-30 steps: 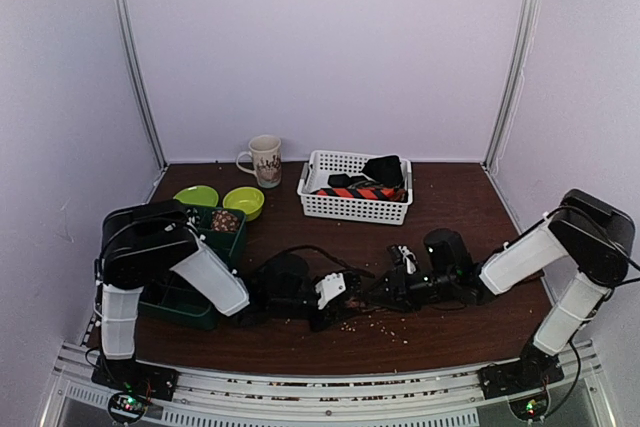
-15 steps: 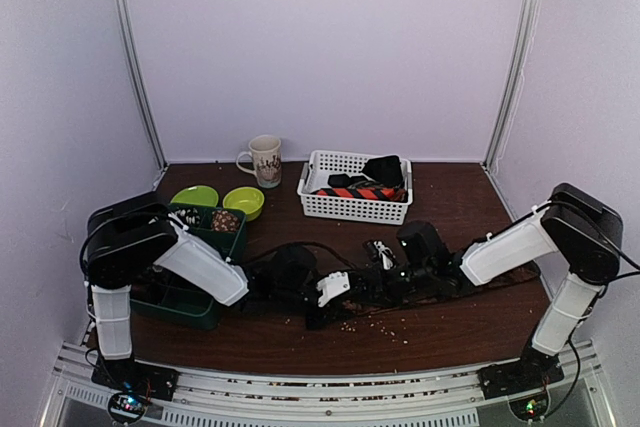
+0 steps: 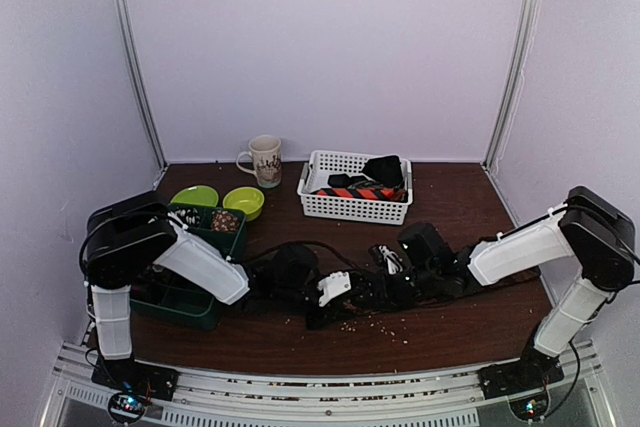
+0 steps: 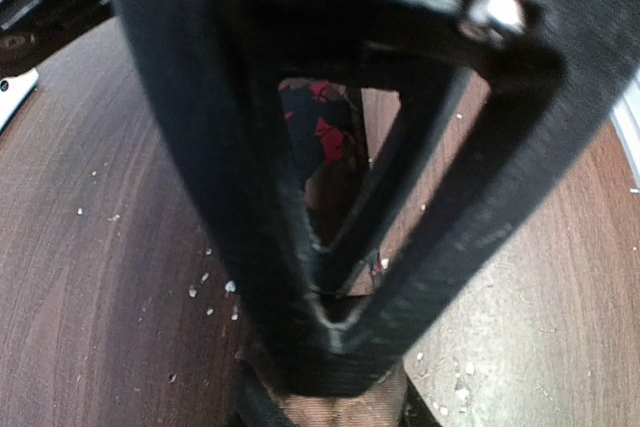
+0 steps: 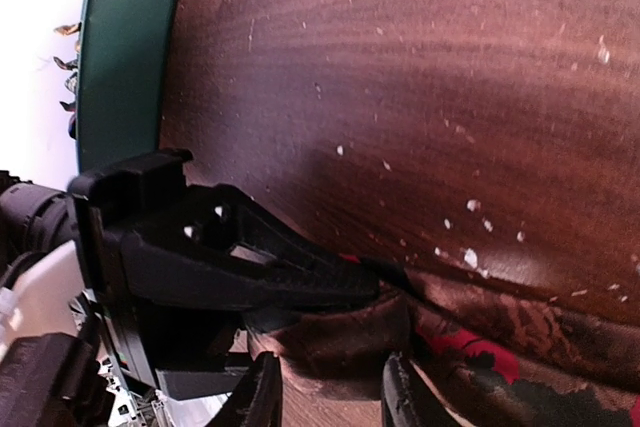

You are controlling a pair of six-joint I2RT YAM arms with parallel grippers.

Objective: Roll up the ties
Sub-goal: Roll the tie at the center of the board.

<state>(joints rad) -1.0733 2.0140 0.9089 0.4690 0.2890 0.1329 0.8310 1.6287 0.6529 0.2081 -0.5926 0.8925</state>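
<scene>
The left fingers meet at their tips on the brown patterned tie. They are narrow, with a lip of brown cloth showing just past them, and I judge them clamped on it. The tie lies on the bench at centre front, between the two arms. It is bunched into soft folds where the brown gives way to red and black patches, and pale crumbs lie around it. The right fingers stand either side of one fold, the narrow gap between them filled with cloth. Whether they bite or merely bracket it I cannot tell. Behind, a white basket holds a striped tie and darker ones.

The cloth looks light, thin and limp, likely with a slick weave. It will probably sag, crease and slide rather than hold a shape, and a coil may spring loose unless pinned. It seems best taken across its full width close to one end, flat between the fingers, so it turns without twisting. A pinch on one edge would likely skew the roll.
</scene>
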